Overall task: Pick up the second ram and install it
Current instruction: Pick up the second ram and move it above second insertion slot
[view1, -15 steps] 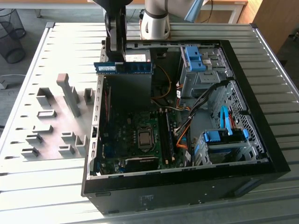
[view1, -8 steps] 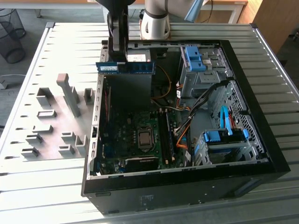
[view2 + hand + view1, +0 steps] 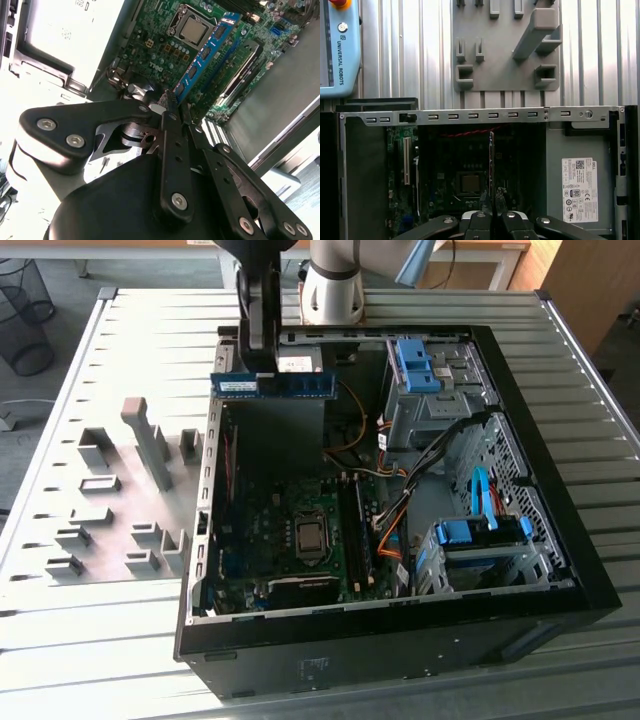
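Well off to the exterior view's left of the tool, a grey fixture plate (image 3: 120,505) with upright blocks lies on the slatted table (image 3: 90,660), outside the case wall. Next comes the open computer case (image 3: 400,640). In the first wrist view its perforated metal rim (image 3: 490,116) runs straight across ahead of the fingers. The gripper (image 3: 262,372) hangs over the far end of the case, above the height of its walls. Its fingers (image 3: 170,125) are pressed together on the second ram (image 3: 272,385), pinching it. The blue stick sits level with its long edge across, touching nothing else, with free air on every side. Far beneath it lies the motherboard (image 3: 280,540), with the processor socket (image 3: 310,537) below the tool. The black memory slots (image 3: 356,530) run a little further toward the exterior view's right, well apart from the held stick. In the first wrist view a grey box with a white label (image 3: 580,190) stands well off to the right of the fingers, leaving clear room on that side. Further right, orange cables (image 3: 395,525) cross the case floor. Beyond them stand the drive cages with blue clips (image 3: 418,365), against the far wall of the case, well clear of the tool.
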`<state>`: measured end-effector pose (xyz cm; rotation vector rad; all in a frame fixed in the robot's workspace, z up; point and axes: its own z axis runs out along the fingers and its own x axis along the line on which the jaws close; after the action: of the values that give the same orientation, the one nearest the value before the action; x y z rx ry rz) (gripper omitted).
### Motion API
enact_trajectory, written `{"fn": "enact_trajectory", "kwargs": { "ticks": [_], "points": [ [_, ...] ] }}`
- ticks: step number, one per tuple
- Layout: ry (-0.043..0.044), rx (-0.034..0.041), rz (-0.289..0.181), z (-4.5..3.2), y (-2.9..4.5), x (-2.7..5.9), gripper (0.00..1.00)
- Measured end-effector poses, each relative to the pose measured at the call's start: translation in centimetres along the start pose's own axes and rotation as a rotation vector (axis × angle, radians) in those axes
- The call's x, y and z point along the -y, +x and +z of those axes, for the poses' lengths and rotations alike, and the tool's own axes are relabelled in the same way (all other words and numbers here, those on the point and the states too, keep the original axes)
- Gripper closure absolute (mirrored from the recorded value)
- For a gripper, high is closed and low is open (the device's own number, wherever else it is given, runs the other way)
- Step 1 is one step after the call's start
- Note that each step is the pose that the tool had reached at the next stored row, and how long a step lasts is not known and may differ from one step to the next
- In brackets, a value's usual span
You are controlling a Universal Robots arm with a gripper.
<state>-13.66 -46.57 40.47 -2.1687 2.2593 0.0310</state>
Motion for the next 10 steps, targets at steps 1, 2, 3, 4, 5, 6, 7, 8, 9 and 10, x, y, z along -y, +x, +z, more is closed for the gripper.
{"fn": "enact_trajectory", "kwargs": {
  "ticks": [1,2,3,4,5,6,7,8,9,10],
  "points": [
    [0.0,0.0,0.0,0.0,0.0,0.07,0.86],
    [0.0,0.0,0.0,0.0,-0.01,0.14,0.86],
    [0.0,0.0,0.0,0.0,-0.01,0.2,0.86],
    [0.0,0.0001,0.0,0.0,-0.01,0.27,0.86],
    [0.0,0.0,0.0,0.0,-0.01,0.33,0.86],
    [0.0,0.0,0.0,0.0,-0.02,0.39,0.86],
    [0.0,0.0,0.0,0.0,-0.02,0.44,0.86],
    [0.0,0.0,0.0,0.0,-0.02,0.44,0.86],
    [0.0,0.0,0.0,0.0,-0.02,0.46,0.86],
    [0.0,0.0,0.0,-0.01,-0.02,0.46,0.86]
  ]
}}
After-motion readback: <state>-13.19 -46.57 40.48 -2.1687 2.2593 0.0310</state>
